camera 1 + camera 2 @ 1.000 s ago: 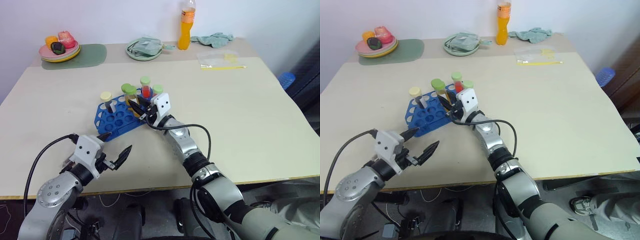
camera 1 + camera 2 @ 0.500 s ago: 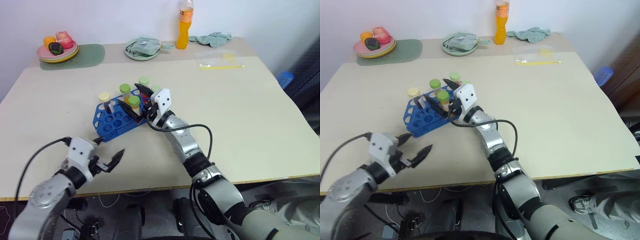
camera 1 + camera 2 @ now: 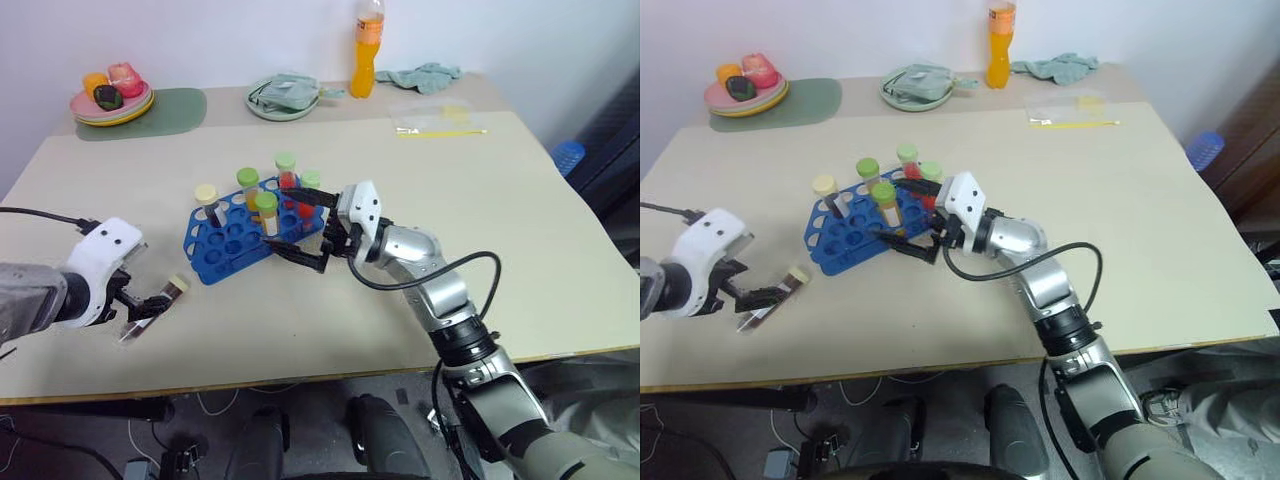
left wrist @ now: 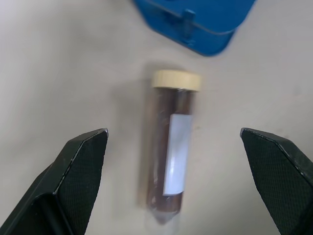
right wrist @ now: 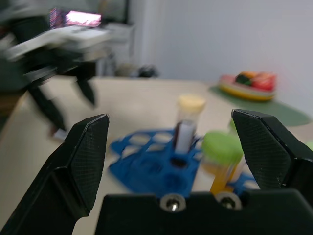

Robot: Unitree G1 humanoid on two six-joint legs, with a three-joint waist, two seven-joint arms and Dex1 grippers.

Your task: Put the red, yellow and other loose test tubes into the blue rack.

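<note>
One loose test tube (image 4: 168, 152), filled with dark brown liquid and closed by a cream cap, lies flat on the table (image 3: 500, 230) just beside the near corner of the blue rack (image 3: 235, 245); its cap end points toward the rack. My left gripper (image 3: 150, 305) hangs over this tube with both fingers spread wide, one on each side of it, touching nothing. My right gripper (image 3: 300, 228) is at the rack's right end, pointing across it, fingers released and parted, gripping nothing. Five capped tubes stand upright in the rack: a cream-capped one (image 3: 207, 199) at the left end and four green-capped ones, among them a red-filled tube (image 3: 287, 173) at the back and a yellow-filled tube (image 3: 266, 212) nearer the front. Along the far edge of the table are a plate of play food (image 3: 112, 97), a bowl with a cloth (image 3: 284, 98), an orange drink bottle (image 3: 368, 55) and a clear bag (image 3: 435, 117).
</note>
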